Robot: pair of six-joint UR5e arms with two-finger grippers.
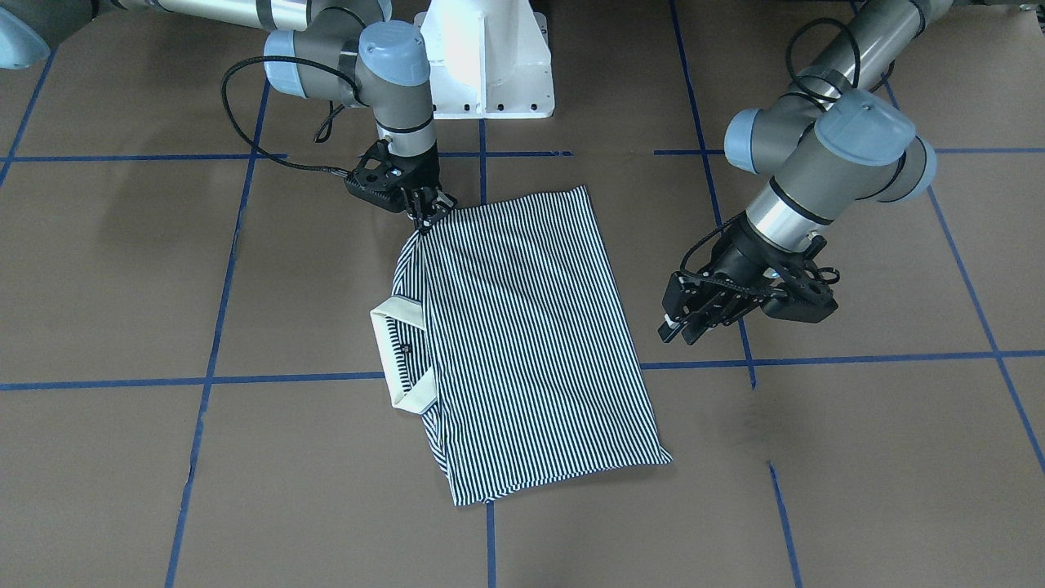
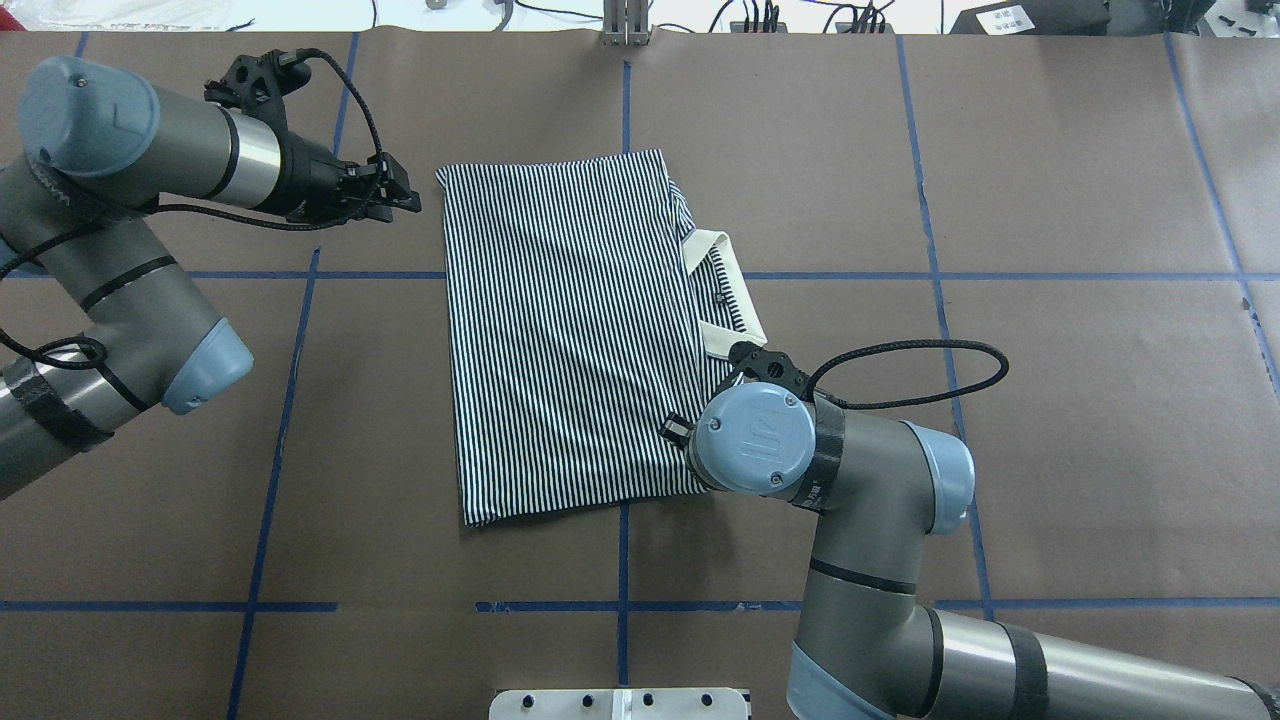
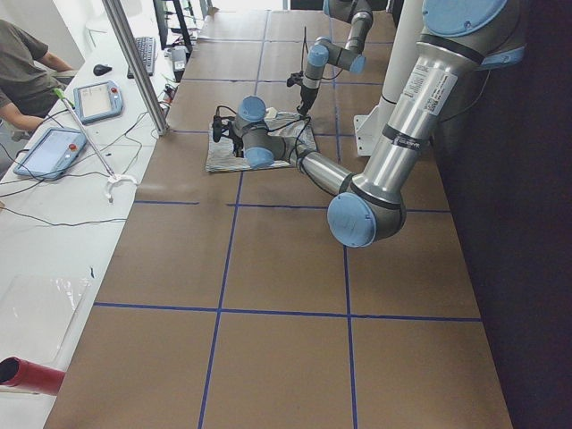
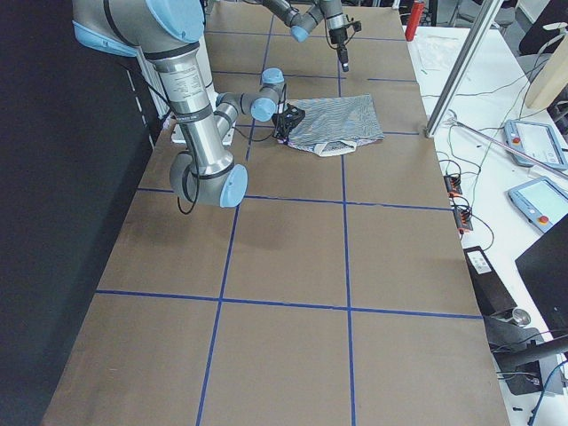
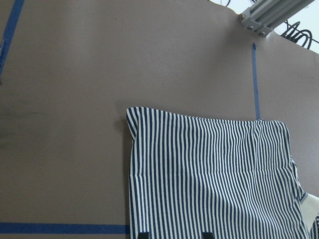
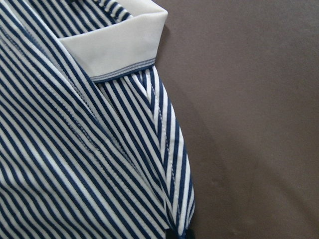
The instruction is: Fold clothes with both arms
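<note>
The striped polo shirt (image 1: 522,343) lies folded into a rough rectangle on the brown table, and it also shows in the overhead view (image 2: 570,330). Its cream collar (image 1: 400,359) sticks out at one side. My right gripper (image 1: 426,216) is shut on the shirt's edge at the corner near the collar, where the fabric rises slightly to it. In the overhead view my right wrist hides it. The right wrist view shows the collar (image 6: 119,45) close up. My left gripper (image 1: 673,331) is open and empty, hovering beside the shirt's opposite end (image 2: 405,195). Its fingertips (image 5: 144,234) stand apart.
The white pedestal base (image 1: 486,57) stands behind the shirt. Blue tape lines (image 1: 490,376) grid the brown table. An aluminium post (image 3: 134,63) stands at the far table edge, beside a side bench with tablets (image 3: 49,152) and a seated operator (image 3: 22,71).
</note>
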